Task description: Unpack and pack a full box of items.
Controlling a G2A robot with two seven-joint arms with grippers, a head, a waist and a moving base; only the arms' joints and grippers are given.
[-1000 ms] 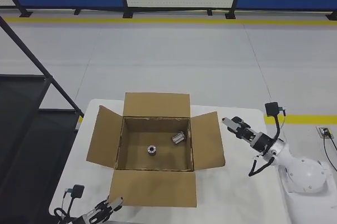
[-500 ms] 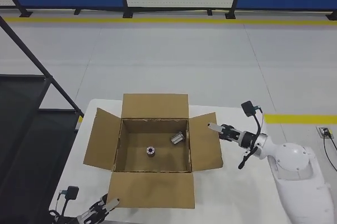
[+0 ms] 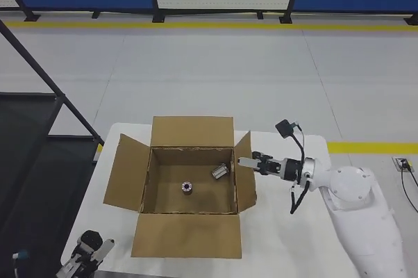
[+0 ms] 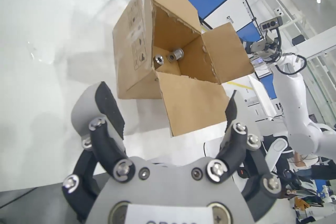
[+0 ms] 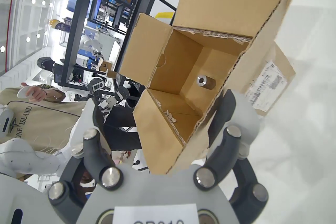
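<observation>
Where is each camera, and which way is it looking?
Left wrist view: near the table's edge, looking past the left gripper into the open box.
Right wrist view: beside the box, looking past the right gripper into it.
Top view: overhead, looking down into the box; both grippers show.
Shared: the box.

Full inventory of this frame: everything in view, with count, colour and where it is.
cardboard box: 1, brown, on the table, flaps open
round metal part: 1, silver, on the box floor near the middle
metal cylinder: 1, silver, lying on the box floor by the wall nearest the right hand
table: 1, white, under the box
rack: 1, black, on the floor beside the table
floor lines: 2, yellow, on the grey floor beyond the table
right hand: 1, grey and black, open, fingers either side of a side flap's edge
left hand: 1, grey and black, open, at the table's corner, apart from the box
</observation>
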